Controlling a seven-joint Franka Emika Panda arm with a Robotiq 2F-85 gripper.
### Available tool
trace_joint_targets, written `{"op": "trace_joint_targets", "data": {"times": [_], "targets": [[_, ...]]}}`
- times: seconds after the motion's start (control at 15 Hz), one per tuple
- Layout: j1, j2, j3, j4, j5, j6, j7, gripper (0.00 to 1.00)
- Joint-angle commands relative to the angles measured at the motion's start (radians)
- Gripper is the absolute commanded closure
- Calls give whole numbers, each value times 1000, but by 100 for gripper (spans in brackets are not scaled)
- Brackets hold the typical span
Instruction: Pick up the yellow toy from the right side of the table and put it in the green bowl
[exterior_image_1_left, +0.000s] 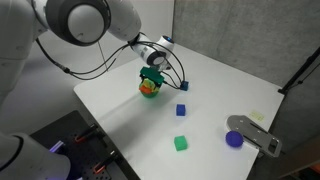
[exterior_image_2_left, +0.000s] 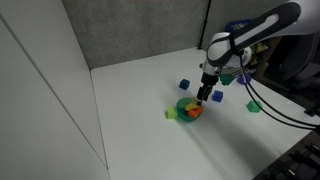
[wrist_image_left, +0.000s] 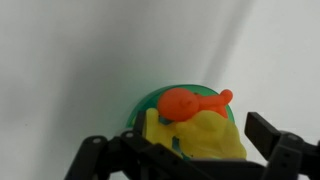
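Note:
The green bowl (wrist_image_left: 141, 106) sits on the white table and shows in both exterior views (exterior_image_1_left: 150, 89) (exterior_image_2_left: 186, 108). The yellow toy (wrist_image_left: 215, 142) lies in it, against an orange toy (wrist_image_left: 185, 103). In an exterior view a yellow bit (exterior_image_2_left: 171, 113) shows at the bowl's edge. My gripper (wrist_image_left: 181, 138) hovers just above the bowl (exterior_image_1_left: 152, 75) (exterior_image_2_left: 204, 98). Its fingers are spread apart on either side of the yellow toy, with a small gap at the right finger. It looks open and not holding the toy.
Two blue cubes (exterior_image_1_left: 183, 86) (exterior_image_1_left: 181, 111), a green cube (exterior_image_1_left: 181, 143), a round purple object (exterior_image_1_left: 234, 139) and a grey object (exterior_image_1_left: 255, 130) lie on the table. The cable hangs beside the gripper. The table edge is close to the grey object.

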Motion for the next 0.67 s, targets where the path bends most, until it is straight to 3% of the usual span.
{"op": "trace_joint_targets", "data": {"times": [0.0,0.6], "targets": [[8,-41,-18,-2,-4,-22,28,0],[45,-194,-123,-80,-64,5,169,0]]}}
